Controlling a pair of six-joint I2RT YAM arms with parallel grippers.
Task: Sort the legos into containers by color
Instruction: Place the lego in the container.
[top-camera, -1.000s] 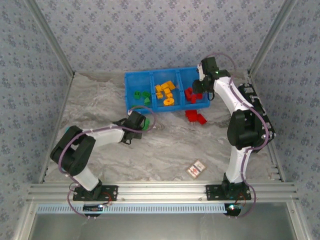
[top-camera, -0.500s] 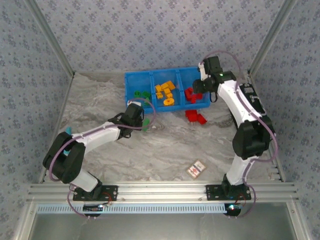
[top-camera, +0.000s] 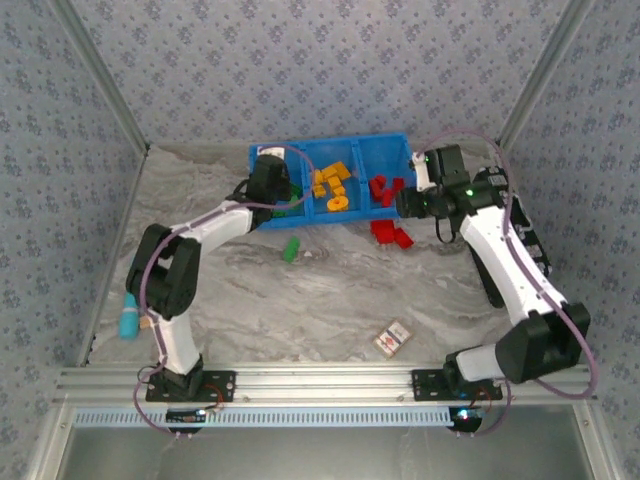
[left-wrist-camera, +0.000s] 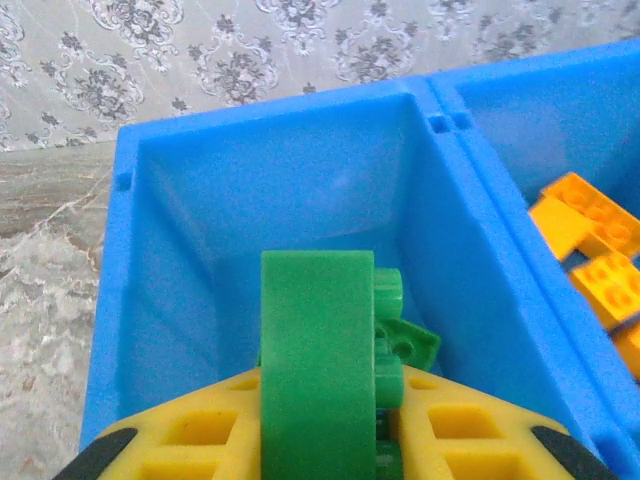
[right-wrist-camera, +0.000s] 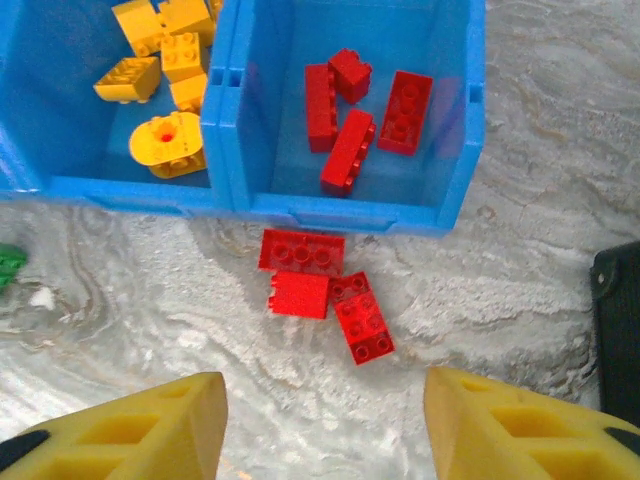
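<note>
The left claw (top-camera: 272, 195) hangs over the left compartment of the long bright blue plastic three-compartment bin (top-camera: 300, 146), pinched narrow on a thick green plastic brick with round studs along one side. In the left wrist view this brick stands upright between the yellow fingers (left-wrist-camera: 200, 430), above the compartment floor. A few smaller green bricks (left-wrist-camera: 405, 345) lie in that compartment just behind it. The middle compartment holds a heap of orange-yellow bricks (top-camera: 328, 180), with a ring-shaped orange-yellow piece (right-wrist-camera: 168, 140) near its front wall. Four red bricks (right-wrist-camera: 360, 110) lie in the right compartment. The right claw (right-wrist-camera: 322, 385) stands wide with nothing between its fingers, above the marbled grey tabletop (top-camera: 330, 290) near the right end of the bin. Three red bricks (right-wrist-camera: 325, 290) lie in a loose cluster on the tabletop below it, just in front of the right compartment's outer wall and touching one another. A single green brick (top-camera: 291, 249) rests on the tabletop near the front of the left compartment. A flat red-and-white card (top-camera: 393, 338) lies well apart, nearer the arm bases. A teal cylinder (top-camera: 129, 320) sits at the left edge, and a black case (right-wrist-camera: 615, 330) shows at the right edge of the right wrist view.
</note>
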